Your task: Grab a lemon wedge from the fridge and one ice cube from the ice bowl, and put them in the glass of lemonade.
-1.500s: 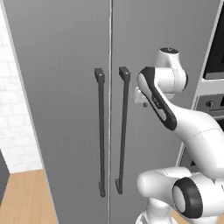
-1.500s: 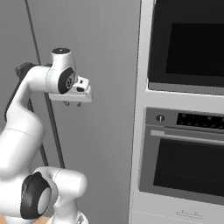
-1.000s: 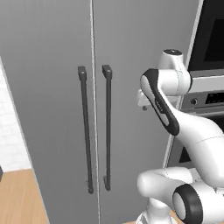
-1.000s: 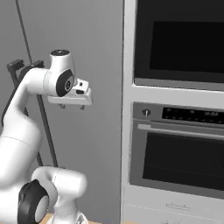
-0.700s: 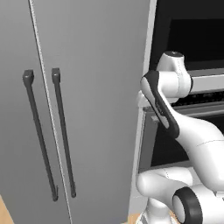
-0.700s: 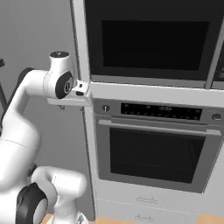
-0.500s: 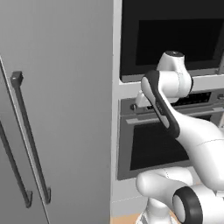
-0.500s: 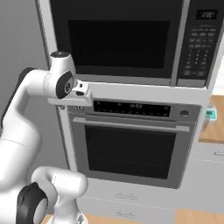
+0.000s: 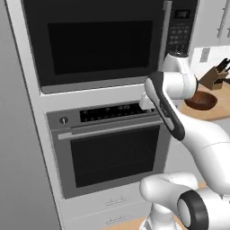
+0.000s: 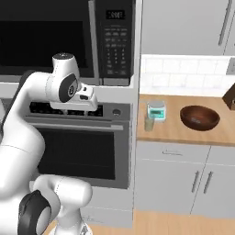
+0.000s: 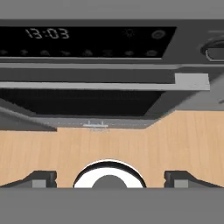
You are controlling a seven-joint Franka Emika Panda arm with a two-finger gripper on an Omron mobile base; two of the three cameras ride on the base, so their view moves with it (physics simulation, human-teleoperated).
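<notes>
The gripper stands wide open and holds nothing, facing the wall oven; the glass of lemonade waits at the desk's left edge; the ice bowl sits mid-desk, ready for picking.

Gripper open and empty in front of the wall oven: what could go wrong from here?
1. The gripper is open and holds nothing, and it faces the wall oven, not the fridge, so the lemon wedge could get skipped.
2. The glass of lemonade stands close to the kitchen scale; a reach for the ice bowl might knock either.
</notes>
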